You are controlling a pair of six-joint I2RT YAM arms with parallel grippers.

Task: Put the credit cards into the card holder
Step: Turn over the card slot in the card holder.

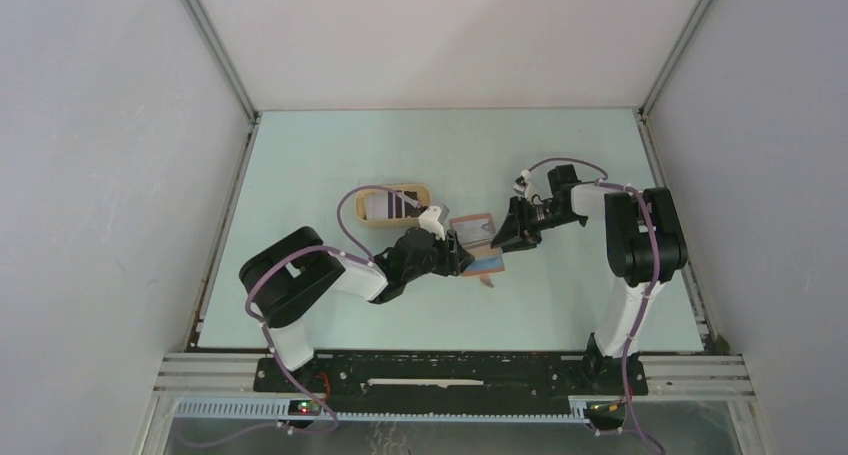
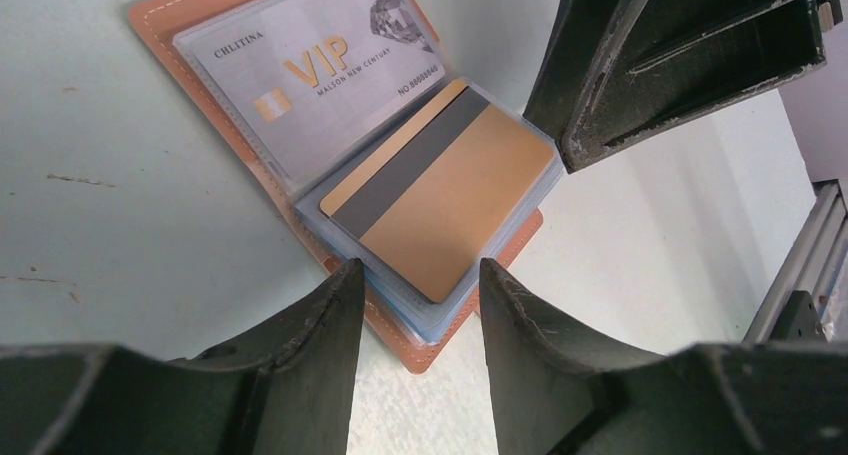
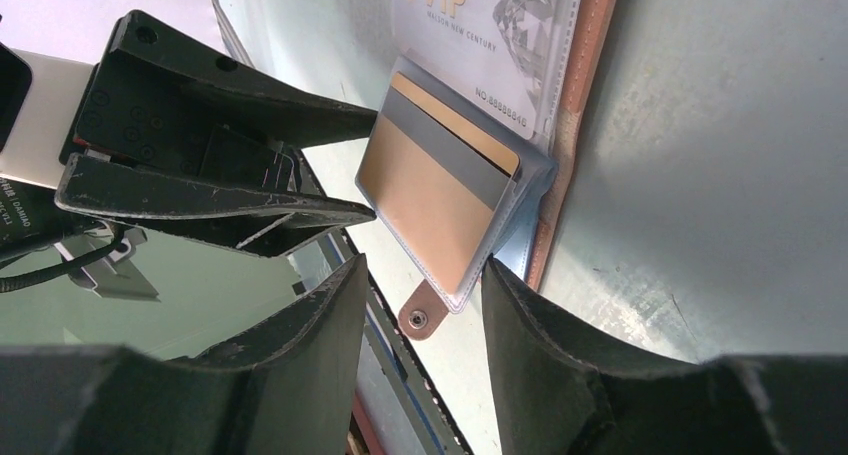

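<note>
The card holder [image 1: 472, 223] lies open on the table, reddish-brown with light blue pockets [image 2: 300, 190]. A silver VIP card [image 2: 310, 70] sits in its upper pocket. A gold card with a dark stripe [image 2: 440, 190] sits partly inside a blue pocket [image 3: 520, 200]. My left gripper [image 2: 415, 275] [image 1: 455, 258] is open, its jaws standing either side of the holder's near corner. My right gripper [image 3: 425, 270] [image 1: 503, 240] is open at the opposite edge. One of its fingers [image 3: 500, 285] touches the blue pocket, and the snap tab [image 3: 420, 318] lies in the gap. Another credit card [image 1: 390, 205] lies in the tray.
An oval beige tray [image 1: 400, 188] stands just behind and left of the holder, near the left arm. The right gripper's fingers [image 2: 680, 65] hang close over the holder's far edge in the left wrist view. White walls enclose the table on three sides.
</note>
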